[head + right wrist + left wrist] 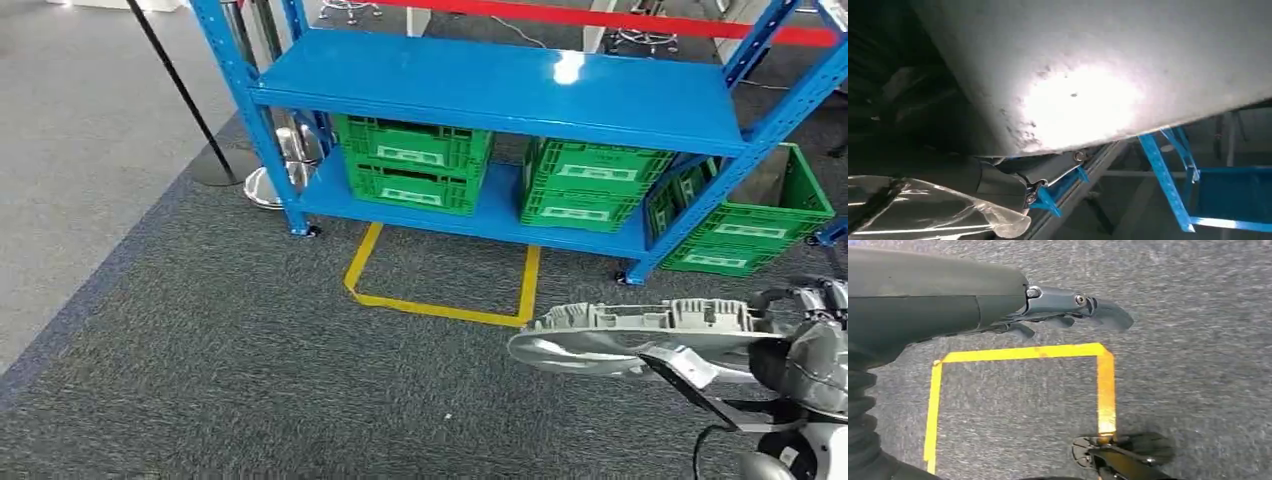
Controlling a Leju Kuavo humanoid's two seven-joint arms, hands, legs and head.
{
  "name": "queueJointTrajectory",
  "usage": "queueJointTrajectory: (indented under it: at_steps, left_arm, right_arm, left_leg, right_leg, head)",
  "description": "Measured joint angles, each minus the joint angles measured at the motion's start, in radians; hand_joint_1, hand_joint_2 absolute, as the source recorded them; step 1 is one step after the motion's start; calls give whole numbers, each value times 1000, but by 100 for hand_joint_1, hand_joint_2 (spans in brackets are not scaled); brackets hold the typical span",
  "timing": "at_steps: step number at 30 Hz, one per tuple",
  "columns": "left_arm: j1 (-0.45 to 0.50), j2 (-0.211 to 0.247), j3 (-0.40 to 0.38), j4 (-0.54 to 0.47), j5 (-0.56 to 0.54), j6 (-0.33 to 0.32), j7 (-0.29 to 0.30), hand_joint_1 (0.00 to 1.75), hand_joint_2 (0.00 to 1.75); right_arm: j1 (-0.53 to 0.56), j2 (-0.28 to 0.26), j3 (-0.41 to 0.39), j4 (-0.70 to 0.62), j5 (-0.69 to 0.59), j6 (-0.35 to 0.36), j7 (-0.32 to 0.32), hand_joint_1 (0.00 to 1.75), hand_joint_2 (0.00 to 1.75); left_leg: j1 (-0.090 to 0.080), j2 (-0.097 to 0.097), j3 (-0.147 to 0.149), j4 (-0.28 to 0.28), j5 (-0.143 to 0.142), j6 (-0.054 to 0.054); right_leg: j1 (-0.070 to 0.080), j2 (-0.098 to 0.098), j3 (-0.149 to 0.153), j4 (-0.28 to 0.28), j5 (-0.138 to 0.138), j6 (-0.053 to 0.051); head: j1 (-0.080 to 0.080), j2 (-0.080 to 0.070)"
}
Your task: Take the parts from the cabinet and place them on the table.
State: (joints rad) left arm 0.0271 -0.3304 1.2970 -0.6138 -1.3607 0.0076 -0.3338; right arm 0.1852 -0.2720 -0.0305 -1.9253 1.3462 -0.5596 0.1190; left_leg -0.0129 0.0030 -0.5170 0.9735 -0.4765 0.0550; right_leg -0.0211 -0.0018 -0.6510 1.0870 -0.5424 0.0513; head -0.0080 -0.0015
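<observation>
The fingers of the right hand (812,345) are wrapped around one end of a grey metal part (640,330), which juts out flat to the robot's left, above the dark carpet (250,380). Beyond it stands the blue cabinet (500,85), its top shelf bare, with green crates (412,165) on the lower shelf and two more, stacked, on the floor beside its right leg. Yellow tape (440,305) marks a box on the carpet in front of the cabinet.

In the left wrist view, the left hand (1068,315) holds nothing: its dark fingers (1108,315) lie stretched out nearly straight and close together, touching nothing, above the carpet (1198,365) and the yellow tape (1105,390).

In the right wrist view, the pale underside of the metal part (1088,90) sits right up against the camera, with a bright glare on it. The finger (1048,175) of the right hand presses up under the part's edge; how the rest of the hand closes I cannot tell here. The blue frame of the cabinet (1168,180) shows past the part.
</observation>
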Motion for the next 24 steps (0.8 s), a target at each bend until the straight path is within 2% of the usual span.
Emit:
queueJointTrajectory:
  at_steps: [1,2,3,4,5,6,7,8,9,10,11,12,13,14,15,16,17,18,19,20,21,22,23,24]
  left_arm:
    - [-3,0,1,1,-3,2,-2,0,175]
    - [-6,1,2,3,-3,5,-5,0,175]
    - [-10,2,3,7,-4,9,-9,0,175]
    - [-14,3,5,12,-5,11,-12,0,175]
    - [-16,5,7,17,-6,13,-15,0,175]
    - [-18,5,8,21,-8,14,-15,0,175]
    - [-20,6,8,24,-8,15,-16,0,175]
    - [-22,7,8,29,-10,19,-18,0,175]
    - [-24,8,8,34,-11,24,-18,0,175]
    - [-23,10,9,40,-11,29,-18,0,175]
    - [-25,12,9,45,-11,31,-19,0,175]
    - [-25,13,10,50,-12,32,-19,0,175]
    - [-26,17,10,53,-12,32,-20,0,175]
    - [-27,18,11,56,-12,33,-20,0,175]
    - [-26,18,11,60,-12,34,-21,0,175]
    - [-27,18,11,63,-12,34,-20,0,175]
    - [-27,20,12,65,-12,34,-20,0,175]
    - [-27,21,12,67,-12,34,-21,0,175]
    - [-29,23,12,69,-12,34,-21,0,175]
    - [-30,25,12,72,-12,35,-21,0,175]
    - [-32,26,12,74,-12,36,-20,0,175]
    - [-34,27,12,77,-12,42,-20,0,175]
    - [-37,28,12,82,-13,48,-20,0,175]
    - [-41,31,12,87,-14,54,-21,0,175]
  right_arm:
    - [1,2,-3,0,-2,0,-2,175,175]
    - [4,3,-4,0,-3,1,-3,175,175]
    - [9,5,-5,0,-3,1,-5,175,175]
    - [12,6,-5,0,-3,1,-6,175,175]
    - [13,6,-5,0,-3,2,-6,175,175]
    - [13,7,-5,-2,-3,1,-7,175,175]
    - [12,8,-6,-4,-3,1,-8,175,175]
    - [11,9,-8,-7,-3,1,-9,175,175]
    - [14,9,-10,-11,-2,1,-11,175,175]
    - [18,10,-12,-13,-2,1,-11,175,175]
    - [19,10,-13,-16,-2,1,-11,175,175]
    - [20,10,-13,-16,-2,1,-11,175,175]
    - [21,13,-13,-16,-2,1,-11,175,175]
    - [21,13,-13,-16,-2,1,-11,175,175]
    - [22,14,-13,-18,-2,1,-11,175,175]
    - [24,15,-13,-18,-2,1,-11,175,175]
    - [24,15,-13,-18,-2,1,-11,175,175]
    - [24,15,-13,-19,-2,1,-11,175,175]
    - [25,16,-13,-19,0,1,-11,175,175]
    - [25,16,-13,-19,0,1,-11,175,175]
    - [25,17,-13,-19,0,1,-11,175,175]
    - [25,18,-13,-19,0,1,-11,175,175]
    - [26,18,-14,-22,0,1,-11,175,175]
    - [26,18,-15,-25,-1,1,-11,175,175]
  left_leg:
    - [-2,0,-13,2,9,3]
    - [-3,1,-26,5,18,4]
    - [-5,1,-40,8,26,4]
    - [-5,1,-55,13,34,4]
    - [-5,1,-69,18,41,2]
    - [-5,1,-83,25,47,0]
    - [-5,1,-95,30,54,-3]
    - [-7,1,-104,37,60,-9]
    - [-10,1,-112,43,68,-15]
    - [-9,1,-113,39,81,-20]
    - [-7,1,-117,38,90,-22]
    - [-6,1,-120,37,98,-28]
    - [-6,-2,-126,44,86,-35]
    - [-6,-4,-135,67,38,-44]
    - [0,-4,-147,125,-31,-50]
    - [4,-4,-161,197,-92,-56]
    - [8,-4,-170,270,-136,-59]
    - [10,-4,-173,327,-149,-63]
    - [13,-4,-164,353,-124,-65]
    - [17,-4,-137,339,-82,-67]
    - [19,-4,-99,296,-46,-67]
    - [22,-4,-38,215,-21,-67]
    - [25,-6,30,121,-41,-66]
    - [19,-8,79,37,-76,-64]
  right_leg:
    - [0,0,-22,88,-57,1]
    - [0,0,-38,159,-90,4]
    - [0,0,-43,206,-94,5]
    - [0,0,-26,205,-72,5]
    - [0,0,9,167,-36,4]
    - [0,0,59,100,-1,3]
    - [0,0,123,10,19,0]
    - [3,-1,175,-74,-8,-5]
    - [7,1,207,-126,-18,-7]
    - [8,0,191,-110,-7,-8]
    - [10,1,190,-111,-3,-8]
    - [11,1,184,-108,2,-14]
    - [-1,-6,166,-115,19,-27]
    - [1,-7,154,-115,26,-36]
    - [1,-8,144,-114,36,-45]
    - [1,-10,136,-114,47,-45]
    - [1,-10,123,-112,61,-45]
    - [1,-9,106,-110,74,-44]
    - [1,-9,85,-106,86,-42]
    - [1,-9,65,-101,97,-40]
    - [1,-9,48,-96,106,-36]
    - [1,-9,32,-89,116,-31]
    - [1,-8,23,-84,124,-24]
    - [4,-9,15,-80,129,-17]
  head:
    - [2,0]
    - [0,0]
    - [1,0]
    - [0,0]
    - [2,0]
    - [1,0]
    - [1,0]
    - [1,0]
    - [-1,0]
    - [0,0]
    - [2,0]
    - [1,0]
    - [2,0]
    - [-1,0]
    - [-3,0]
    - [-3,0]
    - [-3,0]
    - [-3,0]
    - [-4,0]
    - [-3,0]
    - [-4,0]
    - [-3,0]
    - [-3,0]
    - [-3,0]
